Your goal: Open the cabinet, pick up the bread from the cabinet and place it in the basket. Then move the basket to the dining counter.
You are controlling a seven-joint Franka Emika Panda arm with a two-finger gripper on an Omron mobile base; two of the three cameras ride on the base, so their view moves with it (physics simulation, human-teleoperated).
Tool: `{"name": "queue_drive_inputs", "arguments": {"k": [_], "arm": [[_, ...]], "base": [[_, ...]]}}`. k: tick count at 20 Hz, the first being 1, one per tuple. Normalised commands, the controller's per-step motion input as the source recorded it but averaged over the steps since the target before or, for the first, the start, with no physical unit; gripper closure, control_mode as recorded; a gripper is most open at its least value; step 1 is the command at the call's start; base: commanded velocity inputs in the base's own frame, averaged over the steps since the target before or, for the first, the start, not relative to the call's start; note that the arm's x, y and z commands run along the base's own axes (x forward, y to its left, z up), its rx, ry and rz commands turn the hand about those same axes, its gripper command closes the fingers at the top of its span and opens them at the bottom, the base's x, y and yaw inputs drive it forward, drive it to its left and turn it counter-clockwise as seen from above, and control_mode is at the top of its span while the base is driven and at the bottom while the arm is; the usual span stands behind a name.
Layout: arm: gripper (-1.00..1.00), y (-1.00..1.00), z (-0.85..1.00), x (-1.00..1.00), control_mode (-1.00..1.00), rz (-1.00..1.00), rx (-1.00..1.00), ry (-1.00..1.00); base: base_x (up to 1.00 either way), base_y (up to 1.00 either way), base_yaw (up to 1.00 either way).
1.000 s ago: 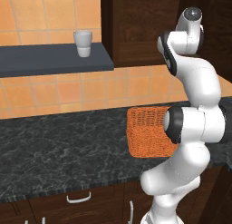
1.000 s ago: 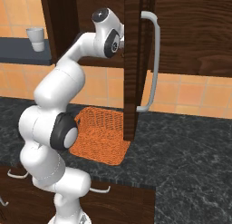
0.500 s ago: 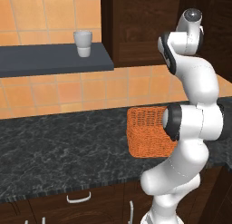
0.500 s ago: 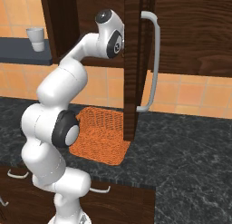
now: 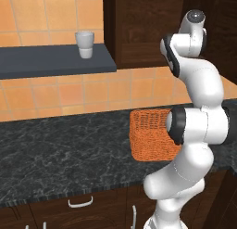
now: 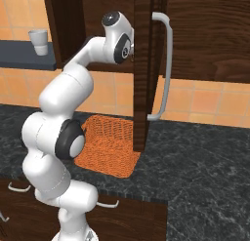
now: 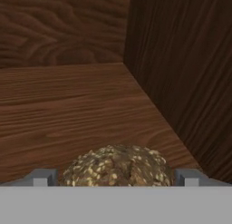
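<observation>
No readable text, label, brand, number or sign appears anywhere.

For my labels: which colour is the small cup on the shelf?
White; the cup shows best in the left base view.

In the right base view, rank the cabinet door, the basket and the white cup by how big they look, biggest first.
1. Cabinet door, tallest by far.
2. Basket, partly hidden by the arm.
3. White cup, smallest, though it sits farther back on the shelf, which shrinks it somewhat.

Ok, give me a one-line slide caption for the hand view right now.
Inside the cabinet, the gripper straddles the bread, one fingertip on each side.
</observation>
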Motion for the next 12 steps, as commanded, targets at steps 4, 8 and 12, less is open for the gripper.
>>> {"name": "queue_drive_inputs", "arguments": {"k": [4,8,12], "arm": [[-1.0,0.08,-0.57,0.0,-1.0,0.0,0.0,0.05],[1.0,0.3,-0.47,0.04,-1.0,0.0,0.0,0.02],[1.0,0.29,-0.3,0.0,-1.0,0.0,0.03,0.0]], "base": [[0.0,0.0,0.0],[0.0,0.0,0.0],[0.0,0.0,0.0]]}}
